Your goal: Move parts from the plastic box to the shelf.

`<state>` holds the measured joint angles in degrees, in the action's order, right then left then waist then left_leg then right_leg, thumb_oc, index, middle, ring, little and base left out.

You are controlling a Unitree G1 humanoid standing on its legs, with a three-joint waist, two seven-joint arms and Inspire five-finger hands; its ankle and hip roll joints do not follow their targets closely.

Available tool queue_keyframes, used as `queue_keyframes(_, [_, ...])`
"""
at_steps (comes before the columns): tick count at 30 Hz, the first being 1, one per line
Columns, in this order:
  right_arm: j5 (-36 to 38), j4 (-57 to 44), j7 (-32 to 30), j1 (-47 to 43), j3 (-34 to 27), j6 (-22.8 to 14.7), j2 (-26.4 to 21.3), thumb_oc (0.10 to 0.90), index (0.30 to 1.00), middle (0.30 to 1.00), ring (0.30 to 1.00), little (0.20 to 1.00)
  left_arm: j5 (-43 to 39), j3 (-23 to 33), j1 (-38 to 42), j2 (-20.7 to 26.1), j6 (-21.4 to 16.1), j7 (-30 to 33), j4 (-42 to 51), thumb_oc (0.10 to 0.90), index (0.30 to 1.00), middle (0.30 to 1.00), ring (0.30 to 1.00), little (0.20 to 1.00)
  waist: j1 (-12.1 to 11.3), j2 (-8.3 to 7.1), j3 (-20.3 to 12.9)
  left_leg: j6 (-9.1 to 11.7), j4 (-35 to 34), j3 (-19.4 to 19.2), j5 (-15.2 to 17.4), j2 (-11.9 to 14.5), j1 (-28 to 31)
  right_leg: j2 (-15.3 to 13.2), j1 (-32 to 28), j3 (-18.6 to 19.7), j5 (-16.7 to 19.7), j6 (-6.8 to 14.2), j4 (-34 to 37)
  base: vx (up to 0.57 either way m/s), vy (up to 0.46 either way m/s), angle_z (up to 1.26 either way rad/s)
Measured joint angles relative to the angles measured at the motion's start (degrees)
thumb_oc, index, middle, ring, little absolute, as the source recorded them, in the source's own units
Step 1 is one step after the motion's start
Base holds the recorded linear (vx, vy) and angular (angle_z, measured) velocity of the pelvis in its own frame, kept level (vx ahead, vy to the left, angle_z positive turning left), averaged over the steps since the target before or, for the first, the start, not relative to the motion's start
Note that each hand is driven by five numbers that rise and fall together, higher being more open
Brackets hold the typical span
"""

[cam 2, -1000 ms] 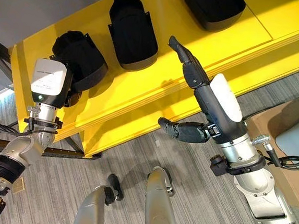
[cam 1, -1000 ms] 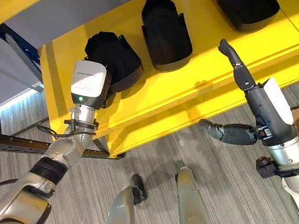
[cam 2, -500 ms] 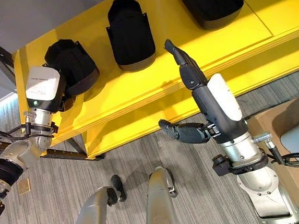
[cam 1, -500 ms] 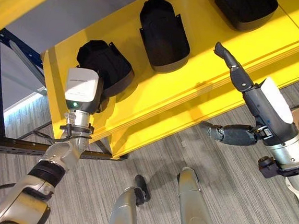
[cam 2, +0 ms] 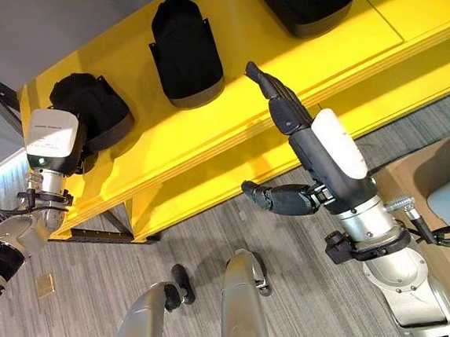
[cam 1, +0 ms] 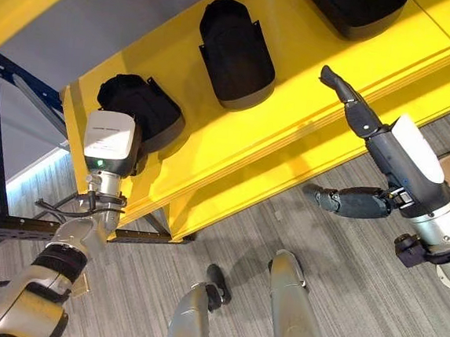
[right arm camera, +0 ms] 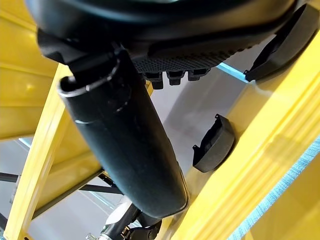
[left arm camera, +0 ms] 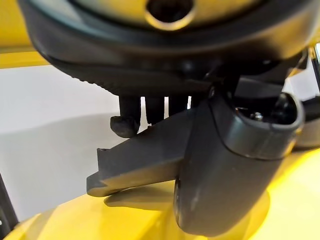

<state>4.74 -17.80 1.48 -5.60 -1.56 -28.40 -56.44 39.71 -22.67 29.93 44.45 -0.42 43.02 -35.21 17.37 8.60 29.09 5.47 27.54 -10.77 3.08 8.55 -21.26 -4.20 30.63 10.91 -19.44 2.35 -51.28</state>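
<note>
Your yellow shelf (cam 1: 210,159) has three black parts lying on it in a row, each well apart from the next. The far-left part (cam 1: 140,106) sits near the shelf's left end, the middle part (cam 1: 235,51) lies further along, and the third part (cam 1: 357,7) is cut off by the top edge of the head views.

Your left hand (left arm camera: 150,155) is right at the far-left part. In its wrist view the fingers (left arm camera: 131,114) hang down behind a flat edge of the black part and the thumb comes across in front of it, but you can't really tell whether it's pinching the part or just sitting against it. From the head views the back of the hand hides its fingers, so no help there.

Your right hand (cam 2: 282,102) is up over the shelf's front edge, near the middle part but not touching it. Its fingers are stretched out straight and the thumb sticks out to the side below the shelf edge, with nothing in it.

Grey striped floor (cam 1: 355,306) shows below the shelf.
</note>
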Motion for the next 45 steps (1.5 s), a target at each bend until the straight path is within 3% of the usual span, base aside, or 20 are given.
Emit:
queue_keyframes(13, [0.9,0.0,1.8,0.0,-0.6,0.1,-3.0,0.900,1.000,1.000,1.000,1.000,2.2,-2.5,0.9,3.2,-1.1,-2.2,-5.1,0.400,0.300,0.300,0.300,0.300,1.5,1.48,-0.1,0.3,-1.0,-0.6,-0.4,-0.8,0.9,0.1,0.9,1.3,-0.2,-0.2,-1.2,0.02,0.059,-0.04])
queue_keyframes(45, [2.3,0.0,1.7,0.1,-1.6,0.3,-7.6,0.900,1.000,1.000,1.000,1.000,5.8,-6.7,3.1,9.2,-5.4,-2.6,-6.7,0.400,0.300,0.300,0.300,0.300,3.1,1.49,-0.1,1.1,-2.1,-3.3,0.2,-0.9,1.1,0.7,2.9,3.8,-0.2,0.2,-1.1,0.02,0.031,-0.04])
